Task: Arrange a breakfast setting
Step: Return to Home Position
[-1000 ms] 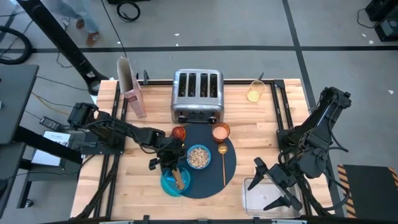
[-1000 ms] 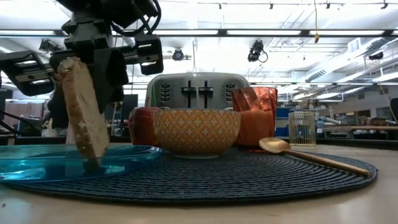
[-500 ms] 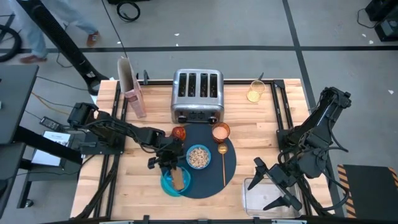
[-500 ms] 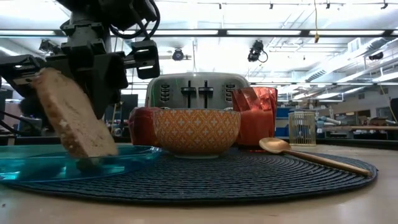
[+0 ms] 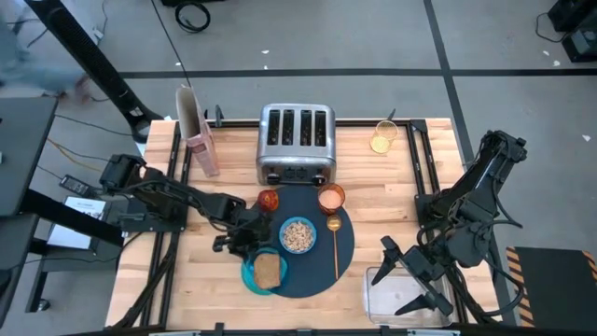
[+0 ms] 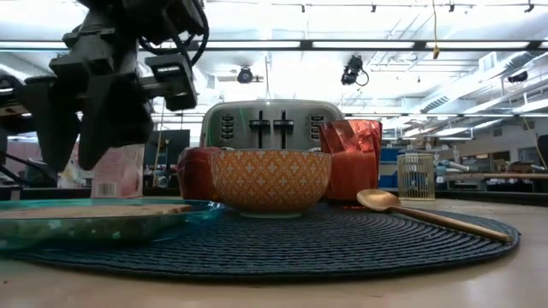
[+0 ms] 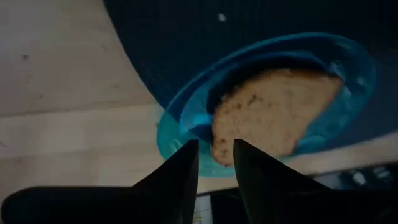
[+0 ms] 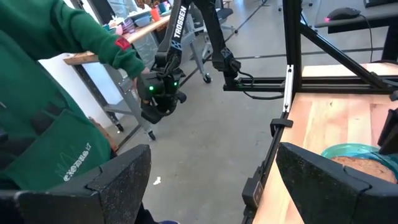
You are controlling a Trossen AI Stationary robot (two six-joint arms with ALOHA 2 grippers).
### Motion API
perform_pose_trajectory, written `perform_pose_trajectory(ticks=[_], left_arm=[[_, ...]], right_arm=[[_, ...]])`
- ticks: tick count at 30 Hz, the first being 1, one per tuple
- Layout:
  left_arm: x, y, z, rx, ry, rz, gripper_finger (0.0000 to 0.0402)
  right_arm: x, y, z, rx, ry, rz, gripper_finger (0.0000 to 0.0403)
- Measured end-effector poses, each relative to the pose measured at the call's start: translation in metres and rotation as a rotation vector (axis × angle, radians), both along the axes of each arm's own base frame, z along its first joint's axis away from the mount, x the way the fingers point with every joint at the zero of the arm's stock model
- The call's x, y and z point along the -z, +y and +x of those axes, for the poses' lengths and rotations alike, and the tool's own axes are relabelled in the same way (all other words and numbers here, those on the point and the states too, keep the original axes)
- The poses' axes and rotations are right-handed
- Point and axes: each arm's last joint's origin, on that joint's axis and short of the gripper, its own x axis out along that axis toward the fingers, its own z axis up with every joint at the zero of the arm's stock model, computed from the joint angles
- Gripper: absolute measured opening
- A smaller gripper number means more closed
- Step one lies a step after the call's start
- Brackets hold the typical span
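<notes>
High view: the toast (image 5: pixel 269 271) lies flat on the blue plate (image 5: pixel 247 277) at the mat's (image 5: pixel 322 266) near-left edge. The left pincer (image 5: pixel 238 240) hovers beside the plate's far rim. The right pincer (image 5: pixel 408 282) waits at the bench's (image 5: pixel 392 215) near-right corner.
Low view: the left pincer hangs clear above the plate.
Left wrist view: its fingers (image 7: pixel 183 168) are slightly spread and empty.
Right wrist view: its fingers (image 8: pixel 124 177) are spread wide.
</notes>
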Motion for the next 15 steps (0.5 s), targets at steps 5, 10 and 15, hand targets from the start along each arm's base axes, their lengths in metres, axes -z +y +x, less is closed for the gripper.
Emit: perform_pose_trajectory(ticks=[5, 10, 15], left_arm=[[-0.021, 0.002, -0.002, 0.076, -0.138, 0.039, 0.0108], [-0.066, -0.004, 0.003, 0.145, -0.440, 0.301, 0.0107], [-0.109, -0.024, 0.012, 0.284, -0.811, 0.654, 0.0083]], right_arm=[[-0.007, -0.010, -0.008, 0.017, 0.011, 0.023, 0.0350], [-0.012, -0.029, -0.016, 0.077, 0.043, 0.018, 0.0349], [-0.014, -0.040, -0.016, 0.069, 0.001, -0.054, 0.0326]])
